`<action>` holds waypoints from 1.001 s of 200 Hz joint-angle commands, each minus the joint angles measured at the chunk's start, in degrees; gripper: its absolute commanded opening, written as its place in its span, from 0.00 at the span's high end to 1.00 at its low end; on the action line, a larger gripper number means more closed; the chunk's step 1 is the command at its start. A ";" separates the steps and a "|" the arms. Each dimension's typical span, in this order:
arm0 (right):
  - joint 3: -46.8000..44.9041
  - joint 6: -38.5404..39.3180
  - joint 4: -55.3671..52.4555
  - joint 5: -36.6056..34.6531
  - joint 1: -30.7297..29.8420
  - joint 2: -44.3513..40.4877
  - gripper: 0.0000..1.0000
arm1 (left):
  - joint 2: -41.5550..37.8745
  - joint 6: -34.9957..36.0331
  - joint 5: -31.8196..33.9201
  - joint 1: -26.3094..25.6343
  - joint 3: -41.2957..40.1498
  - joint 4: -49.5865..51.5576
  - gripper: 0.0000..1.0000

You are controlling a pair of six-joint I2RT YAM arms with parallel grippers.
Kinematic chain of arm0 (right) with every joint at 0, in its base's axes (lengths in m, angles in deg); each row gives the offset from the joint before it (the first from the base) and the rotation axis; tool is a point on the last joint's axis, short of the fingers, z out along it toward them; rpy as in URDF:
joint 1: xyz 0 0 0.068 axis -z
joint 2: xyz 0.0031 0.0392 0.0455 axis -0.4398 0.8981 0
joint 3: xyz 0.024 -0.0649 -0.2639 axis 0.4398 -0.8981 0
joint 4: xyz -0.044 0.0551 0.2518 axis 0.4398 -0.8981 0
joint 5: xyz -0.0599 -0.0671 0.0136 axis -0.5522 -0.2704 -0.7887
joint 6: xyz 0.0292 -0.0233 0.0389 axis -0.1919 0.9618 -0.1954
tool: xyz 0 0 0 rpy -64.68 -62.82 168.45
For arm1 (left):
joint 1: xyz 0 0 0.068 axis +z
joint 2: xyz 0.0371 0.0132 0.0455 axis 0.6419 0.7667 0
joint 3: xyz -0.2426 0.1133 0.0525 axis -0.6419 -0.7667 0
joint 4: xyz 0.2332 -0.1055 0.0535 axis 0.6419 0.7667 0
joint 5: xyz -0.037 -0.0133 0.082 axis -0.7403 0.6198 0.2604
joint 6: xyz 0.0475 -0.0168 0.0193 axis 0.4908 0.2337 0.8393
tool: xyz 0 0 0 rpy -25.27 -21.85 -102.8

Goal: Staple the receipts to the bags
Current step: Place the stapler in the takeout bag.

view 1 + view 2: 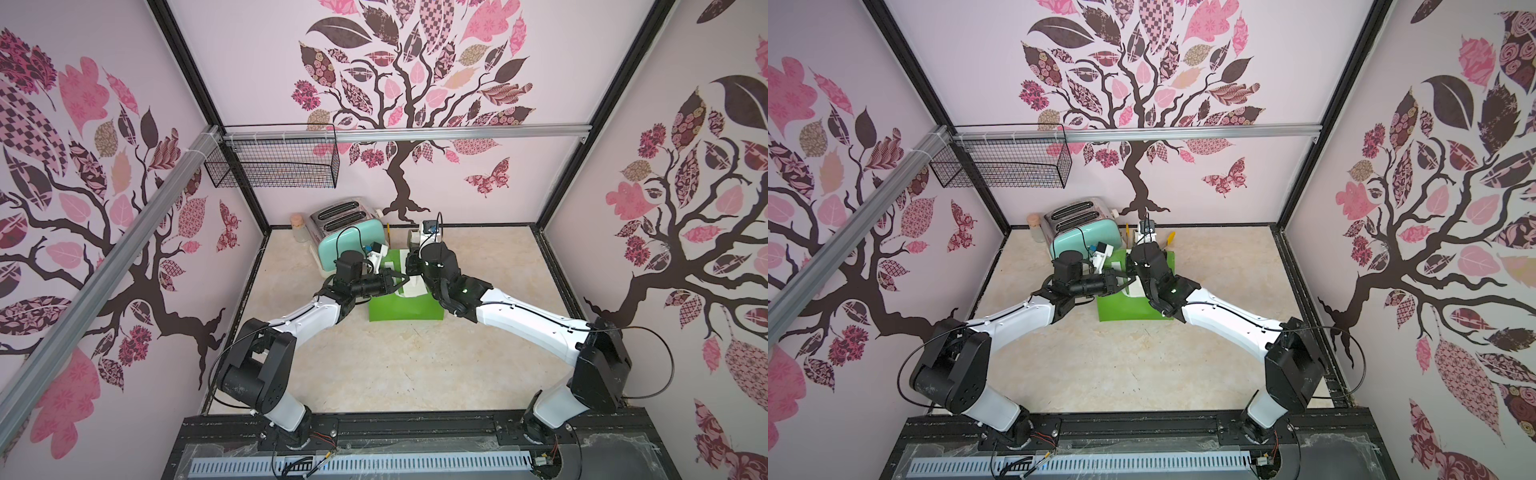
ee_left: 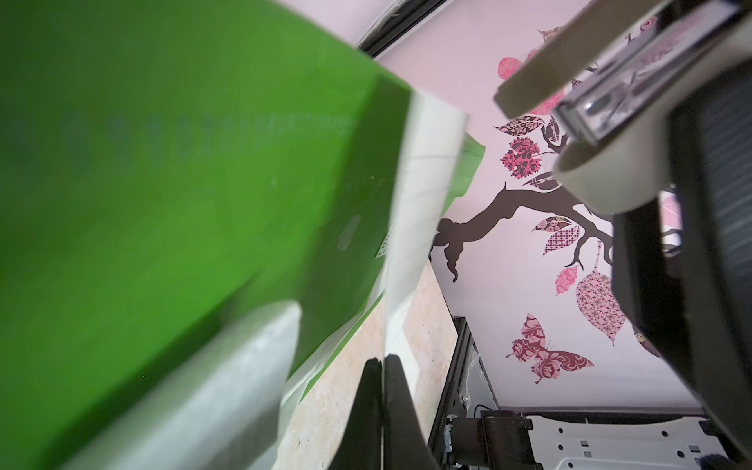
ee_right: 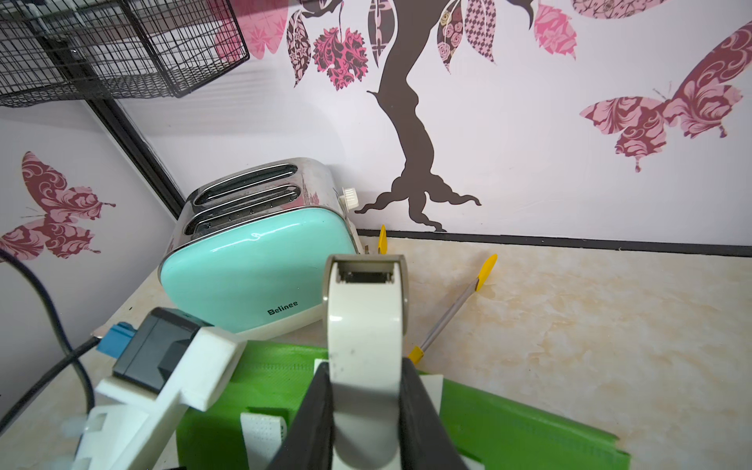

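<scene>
The green bag (image 1: 401, 311) (image 1: 1125, 311) stands upright in the middle of the table. In the left wrist view the bag (image 2: 162, 171) fills one side, with its white strap handle (image 2: 211, 386) blurred close by. My left gripper (image 2: 382, 362) is shut on the white receipt (image 2: 427, 171), seen edge-on and lifted over the bag. In both top views the receipt (image 1: 414, 289) (image 1: 1136, 289) shows between the two wrists. My right gripper (image 3: 366, 390) is shut on a cream stapler (image 3: 366, 309), held above the bag (image 3: 529, 427) near its far edge.
A mint toaster (image 1: 347, 237) (image 3: 252, 264) stands just behind the bag, with a small jar (image 1: 299, 229) beside it. A yellow-tipped stick (image 3: 451, 309) lies by the back wall. A wire basket (image 1: 274, 162) hangs on the rail above.
</scene>
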 commanded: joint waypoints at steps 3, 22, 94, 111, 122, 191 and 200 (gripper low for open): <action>3.69 0.72 0.40 -1.51 -0.28 0.78 0.91 | 1.31 -0.55 -1.44 0.65 1.61 0.09 1.00; 5.60 0.36 -1.62 -1.76 -0.20 2.31 0.91 | 1.59 -1.49 -1.88 0.91 1.63 0.02 1.00; 9.03 -2.04 -6.13 -1.48 0.04 6.27 0.91 | 0.55 0.62 -1.55 1.88 2.76 1.27 1.00; 10.44 -3.15 -8.10 -1.03 0.58 7.10 0.92 | 0.57 1.36 -1.72 2.05 3.63 2.29 1.00; 10.88 -3.53 -8.74 -0.59 0.94 7.40 0.92 | 0.62 1.23 -2.09 2.21 3.93 2.29 1.00; 15.29 -5.08 -13.88 1.22 2.96 9.95 0.91 | 1.23 1.17 -2.56 2.23 4.24 2.48 1.00; 15.23 -4.99 -13.99 1.47 2.97 10.11 0.91 | 1.45 1.07 -2.60 2.23 4.29 2.51 1.00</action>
